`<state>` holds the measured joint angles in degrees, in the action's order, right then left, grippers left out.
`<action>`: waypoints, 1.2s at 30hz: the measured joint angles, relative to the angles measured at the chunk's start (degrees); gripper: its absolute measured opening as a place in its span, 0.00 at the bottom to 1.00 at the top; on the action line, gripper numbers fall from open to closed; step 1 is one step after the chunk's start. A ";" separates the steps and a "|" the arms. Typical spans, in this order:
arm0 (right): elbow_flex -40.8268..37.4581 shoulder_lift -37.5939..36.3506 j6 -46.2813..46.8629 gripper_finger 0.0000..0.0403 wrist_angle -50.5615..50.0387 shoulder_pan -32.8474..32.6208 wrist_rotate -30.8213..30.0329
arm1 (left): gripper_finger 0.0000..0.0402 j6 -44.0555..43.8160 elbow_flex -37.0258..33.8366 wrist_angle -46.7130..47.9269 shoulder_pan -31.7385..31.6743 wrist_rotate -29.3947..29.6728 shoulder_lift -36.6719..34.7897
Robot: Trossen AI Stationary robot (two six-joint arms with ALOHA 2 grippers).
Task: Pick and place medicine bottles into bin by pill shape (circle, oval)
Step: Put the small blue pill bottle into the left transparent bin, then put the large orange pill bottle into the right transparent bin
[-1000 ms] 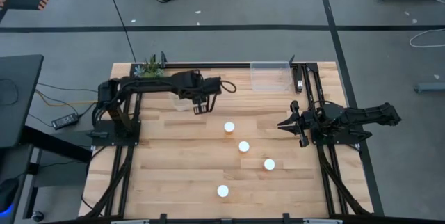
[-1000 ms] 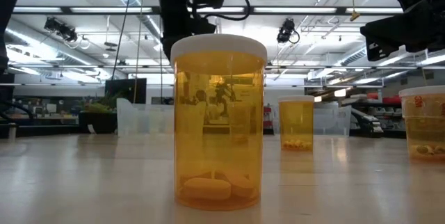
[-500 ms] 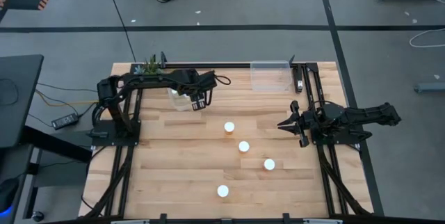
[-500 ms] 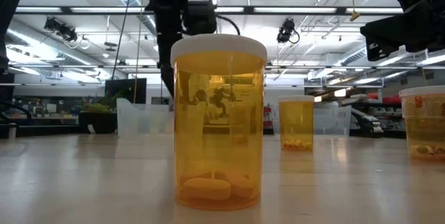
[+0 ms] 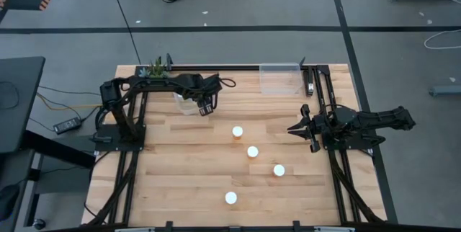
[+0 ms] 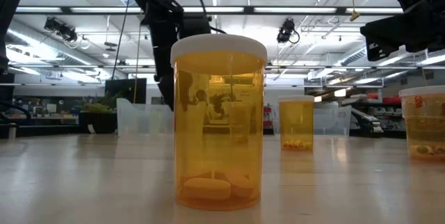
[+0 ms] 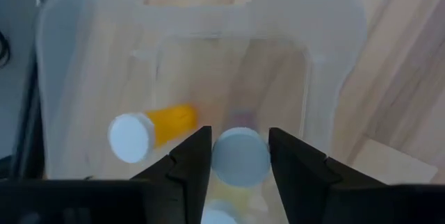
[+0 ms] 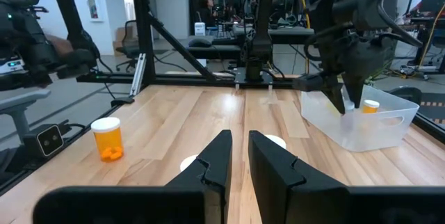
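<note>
Four capped medicine bottles stand mid-desk. Our left pincer hovers over the clear bin, clamped on a white-capped bottle; our right pincer, nearly closed, waits empty.

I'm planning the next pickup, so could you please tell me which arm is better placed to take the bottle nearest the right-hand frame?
Right, probably. The right pincer hangs beside that bottle, apparently empty. The left pincer is over the left bin, shut on a capped bottle.
</note>
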<state>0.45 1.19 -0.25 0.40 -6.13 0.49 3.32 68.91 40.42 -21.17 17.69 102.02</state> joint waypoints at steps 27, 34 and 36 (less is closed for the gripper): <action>0.02 0.00 -0.02 0.14 -0.02 -0.02 0.00 | 0.54 0.80 0.10 0.52 1.56 -1.44 -9.66; 0.00 0.00 -0.02 0.14 -0.01 -0.02 0.00 | 0.44 1.89 -8.00 -10.43 2.64 -8.21 -19.68; 0.00 0.00 0.00 0.14 0.00 0.00 0.00 | 0.42 2.10 -12.78 -14.31 2.75 -8.55 -22.85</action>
<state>0.45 1.19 -0.26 0.40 -6.14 0.49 5.42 56.13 26.11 -18.41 9.14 79.17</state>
